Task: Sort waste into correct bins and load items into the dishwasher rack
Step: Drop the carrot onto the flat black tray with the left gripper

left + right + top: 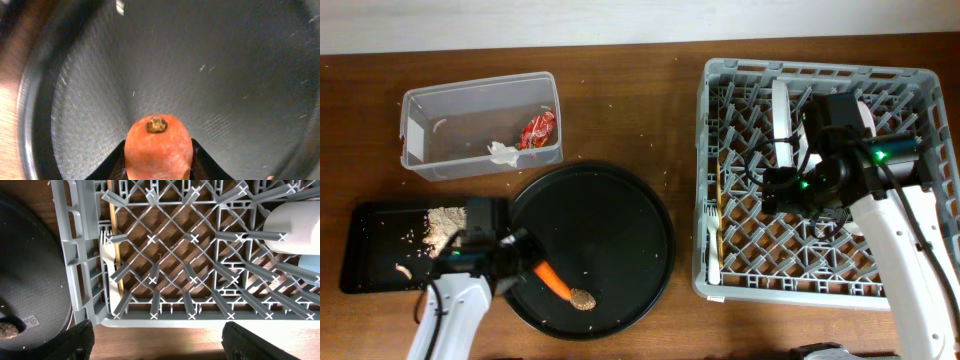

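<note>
Left gripper [523, 263]: clamped on the carrot [553, 282], fingers on both flanks, low over the round tray [620, 230] at 7 o'clock.
Brown piece [582, 298]: on the round tray, right at the carrot's tip, 6 o'clock.
Right gripper [157, 335]: jaws wide, nothing in them, above the rack [800, 292] at 3 o'clock.
Fork [107, 260]: flat along the rack's left wall.
Tub [420, 105]: 10 o'clock, wrapper [537, 130] and napkin [502, 152] inside.
Black bin [370, 250]: 8 o'clock, grains [442, 220] in it.

Dark wooden table [620, 110], clear tub [470, 130], shallow black tray [380, 235], round black tray [610, 230], grey rack [704, 170]
</note>
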Controlling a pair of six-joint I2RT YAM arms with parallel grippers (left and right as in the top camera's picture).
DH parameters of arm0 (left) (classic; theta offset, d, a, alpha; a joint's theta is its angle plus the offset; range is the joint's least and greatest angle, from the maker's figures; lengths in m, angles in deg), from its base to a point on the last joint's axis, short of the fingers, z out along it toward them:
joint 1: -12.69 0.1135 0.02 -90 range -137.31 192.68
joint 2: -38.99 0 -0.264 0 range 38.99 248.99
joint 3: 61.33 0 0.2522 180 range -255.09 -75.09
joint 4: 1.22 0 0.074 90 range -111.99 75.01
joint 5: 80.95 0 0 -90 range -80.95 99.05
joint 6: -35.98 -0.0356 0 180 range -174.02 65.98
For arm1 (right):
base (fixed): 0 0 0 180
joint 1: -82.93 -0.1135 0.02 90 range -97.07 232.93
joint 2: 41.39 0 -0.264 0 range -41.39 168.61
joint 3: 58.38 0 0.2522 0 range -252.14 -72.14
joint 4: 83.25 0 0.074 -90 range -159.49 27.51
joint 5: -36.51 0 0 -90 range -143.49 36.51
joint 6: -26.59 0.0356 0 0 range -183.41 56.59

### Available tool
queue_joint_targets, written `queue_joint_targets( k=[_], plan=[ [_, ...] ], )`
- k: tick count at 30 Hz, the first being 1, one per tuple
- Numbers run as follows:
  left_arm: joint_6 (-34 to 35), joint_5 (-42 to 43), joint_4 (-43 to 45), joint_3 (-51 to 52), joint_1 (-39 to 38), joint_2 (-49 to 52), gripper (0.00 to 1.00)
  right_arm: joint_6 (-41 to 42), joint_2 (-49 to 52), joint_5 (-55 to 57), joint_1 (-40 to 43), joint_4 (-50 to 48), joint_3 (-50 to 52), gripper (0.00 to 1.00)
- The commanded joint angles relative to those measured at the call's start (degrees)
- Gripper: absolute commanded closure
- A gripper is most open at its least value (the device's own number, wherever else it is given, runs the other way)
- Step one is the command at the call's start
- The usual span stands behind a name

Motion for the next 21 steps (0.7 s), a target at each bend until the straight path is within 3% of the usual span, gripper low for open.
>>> queue_joint_targets(
  k=[1,13,21],
  plan=[
    [-5.2,-3.26,-1.86,-7.04,4.98,0.02,0.78,-0.13,0.24,-0.13,0.33,0.04,0.35,0.15],
    [-6.95,-8.15,3.13,-10.58,32.26,1.73,0.78,-0.13,0.24,-0.13,0.31,0.04,0.35,0.15],
    [-6.93,-8.17,12.63,-10.58,40.94,11.93,0.78,-0.11,0.24,-0.13,0.31,0.04,0.35,0.15]
  ],
)
